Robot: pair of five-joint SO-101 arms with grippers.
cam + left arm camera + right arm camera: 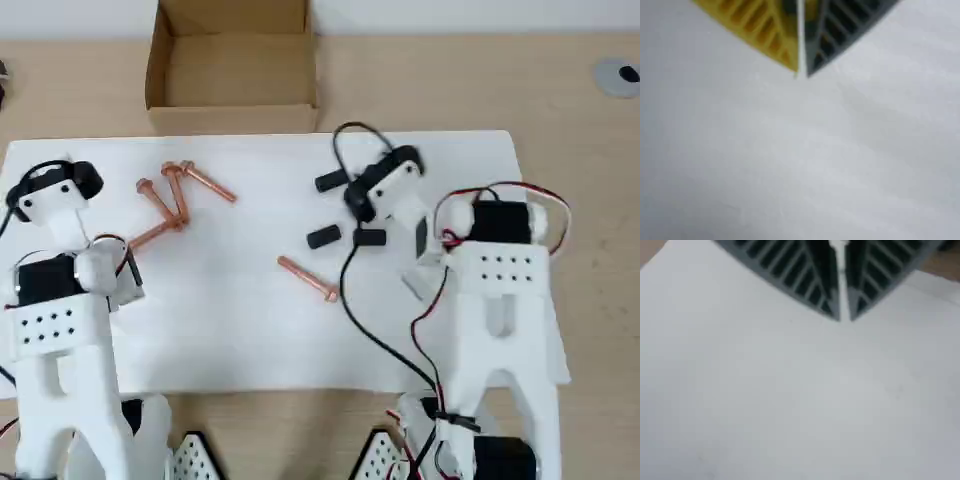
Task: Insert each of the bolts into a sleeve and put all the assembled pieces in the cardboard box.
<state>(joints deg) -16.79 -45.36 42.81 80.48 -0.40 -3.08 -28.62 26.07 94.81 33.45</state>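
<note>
No text, number, label or sign can be read here. The walls of the cardboard box [232, 62] look plain, and the white sheet [250, 320] on the counter [570, 130] seems unprinted, though the wrist views are blurred.

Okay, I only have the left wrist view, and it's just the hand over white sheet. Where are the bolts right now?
Observer: Four bolts lie clustered on the white sheet by the left arm; a fifth bolt lies alone near the middle.
Operator: And the sleeves?
Observer: Three black sleeves lie loose close to the right arm, no bolt in any.
Operator: Where's the box?
Observer: The cardboard box stands open on the wooden table, just beyond the sheet's far edge.
</note>
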